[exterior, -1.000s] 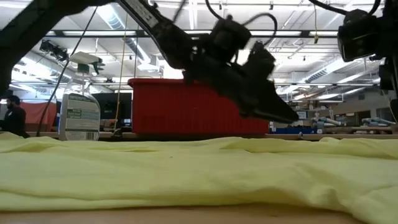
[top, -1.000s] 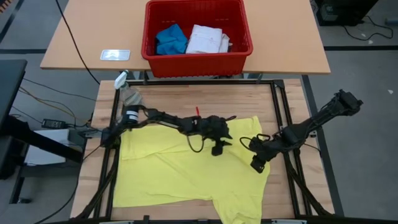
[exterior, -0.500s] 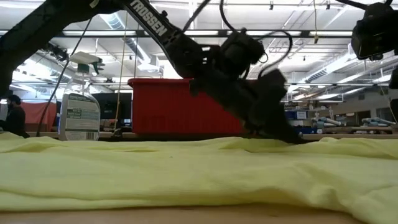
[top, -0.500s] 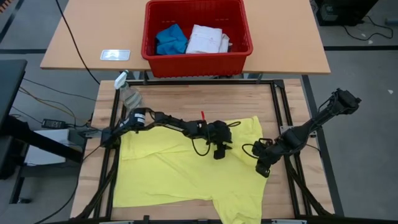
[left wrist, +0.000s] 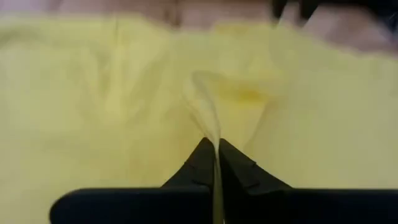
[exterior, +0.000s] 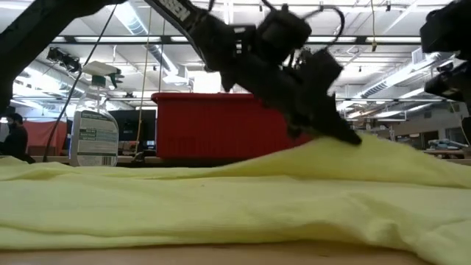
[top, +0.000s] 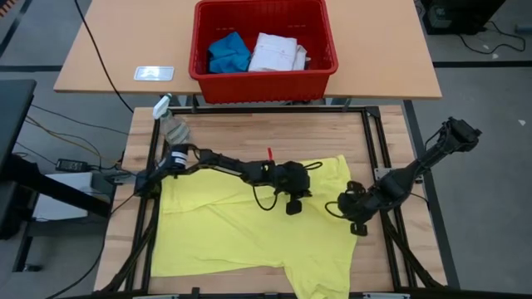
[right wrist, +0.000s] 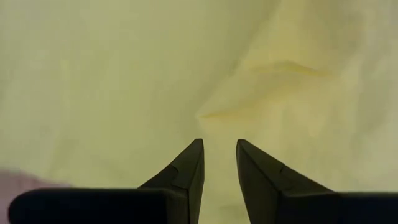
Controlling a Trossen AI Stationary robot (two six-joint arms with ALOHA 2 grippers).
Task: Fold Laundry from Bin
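A bright yellow T-shirt lies spread flat on the wooden table. My left gripper is over the shirt's middle, shut on a pinch of its cloth. My right gripper hovers over the shirt's right edge, pointing steeply down. Its fingers stand a little apart above the cloth with nothing between them. The red bin stands on the tan table beyond. In it lie a blue piece and a white shirt. My left gripper pinches a raised fold of the yellow cloth between its two fingers. They come slanting down from the table's left. The fold stands up as a small peak under the fingertips. The rest of the shirt stays flat on the table.
A spray bottle stands at the table's far left corner. A small white card lies on the tan table left of the bin. Black frame rails run along the table's sides. A person stands far off in the room.
My left gripper dipped onto the shirt, took hold of the cloth and rose a little. It drew up a peak in the cloth while the rest of the shirt stayed flat. My right gripper has rolled about its own axis, staying over the shirt's right edge.
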